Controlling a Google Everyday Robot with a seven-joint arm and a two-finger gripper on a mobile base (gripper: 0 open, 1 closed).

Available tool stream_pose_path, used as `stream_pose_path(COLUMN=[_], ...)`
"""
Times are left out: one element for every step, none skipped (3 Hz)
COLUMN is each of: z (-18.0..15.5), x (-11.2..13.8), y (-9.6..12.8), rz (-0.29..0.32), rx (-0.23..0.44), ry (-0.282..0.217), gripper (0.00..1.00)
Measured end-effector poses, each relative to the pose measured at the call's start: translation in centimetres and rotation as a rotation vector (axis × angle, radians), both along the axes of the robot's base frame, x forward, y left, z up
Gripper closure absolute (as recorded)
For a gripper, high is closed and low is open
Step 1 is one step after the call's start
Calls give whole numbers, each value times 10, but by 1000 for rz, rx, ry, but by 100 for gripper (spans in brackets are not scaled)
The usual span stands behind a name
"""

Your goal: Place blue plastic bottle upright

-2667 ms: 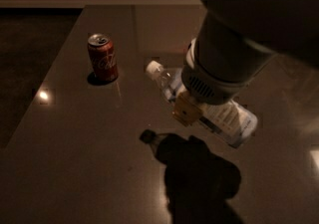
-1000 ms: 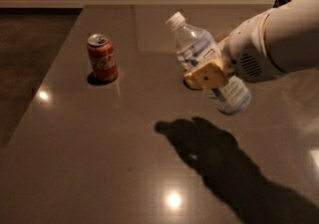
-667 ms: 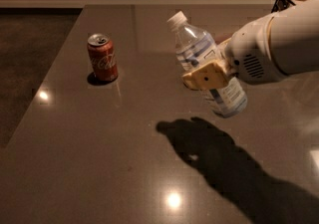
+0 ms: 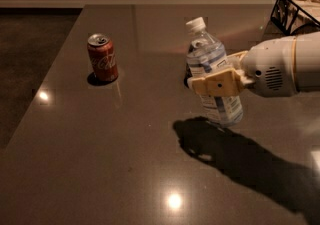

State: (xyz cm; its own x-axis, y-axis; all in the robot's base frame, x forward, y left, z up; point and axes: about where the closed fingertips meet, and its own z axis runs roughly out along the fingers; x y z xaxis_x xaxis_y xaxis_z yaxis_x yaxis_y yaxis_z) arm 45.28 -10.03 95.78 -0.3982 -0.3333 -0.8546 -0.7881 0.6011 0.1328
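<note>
The blue plastic bottle [image 4: 212, 71] is clear and ribbed, with a white cap and a white-and-blue label. It stands nearly upright, cap leaning slightly left, near the middle of the dark table [image 4: 115, 149]. Its base is at or just above the tabletop; I cannot tell if it touches. My gripper [image 4: 216, 85] reaches in from the right and is shut on the bottle's middle, with a tan finger pad [image 4: 218, 85] across the label.
A red soda can [image 4: 102, 57] stands upright to the left of the bottle. A wire basket [image 4: 296, 11] sits at the far right back corner. The table's left edge runs along a dark floor [image 4: 30, 69].
The bottle was already held tilted above the table in the gripper, then turned closer to upright and lowered toward the table. The arm has drawn back to the right.
</note>
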Motion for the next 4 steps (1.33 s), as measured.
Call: stream_pose_path(z=[9, 15, 12, 6], x=[-4, -4, -3, -3], y=[7, 12, 18, 22], rz=[10, 0, -3, -13], rx=[110, 200, 275, 340], ry=[-65, -136, -168, -194], gripper=[100, 100, 100, 100])
